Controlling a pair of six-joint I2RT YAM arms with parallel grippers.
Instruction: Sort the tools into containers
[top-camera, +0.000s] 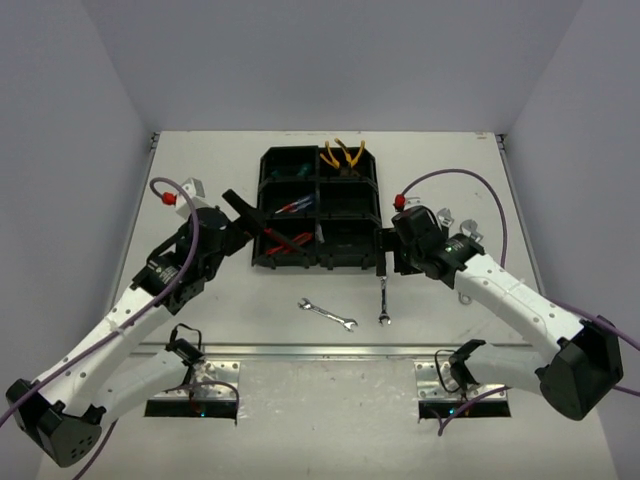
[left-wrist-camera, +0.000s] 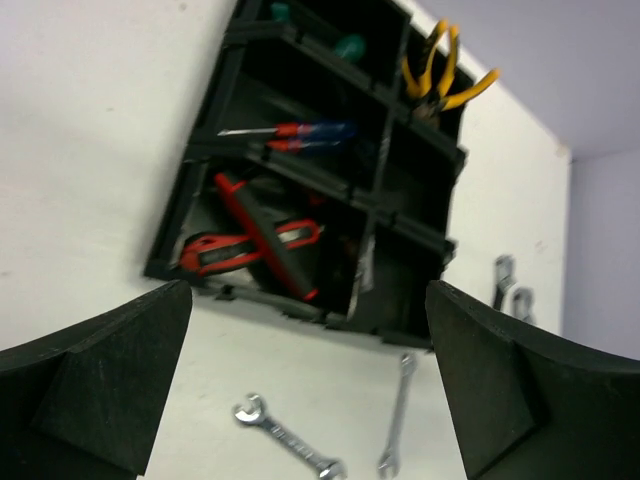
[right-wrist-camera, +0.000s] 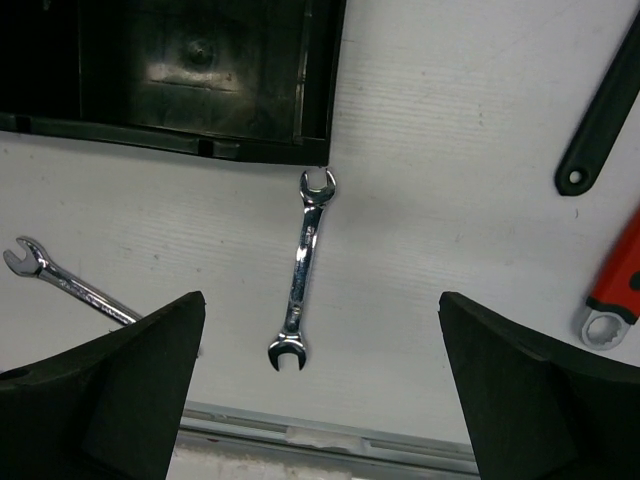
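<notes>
Red-handled tool (right-wrist-camera: 618, 275) and black handle (right-wrist-camera: 600, 120) cut off at right edge

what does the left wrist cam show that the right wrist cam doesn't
Only the left wrist view: the filled compartments of the black tray, holding yellow pliers, screwdrivers and, in the near left compartment, red-and-black tools.
Only the right wrist view: a tool's red handle and the end of a slim black handle, both on the table at the picture's right edge.
Both: the tray's near wall and two silver wrenches in front of it, the straight wrench and the angled wrench.
</notes>
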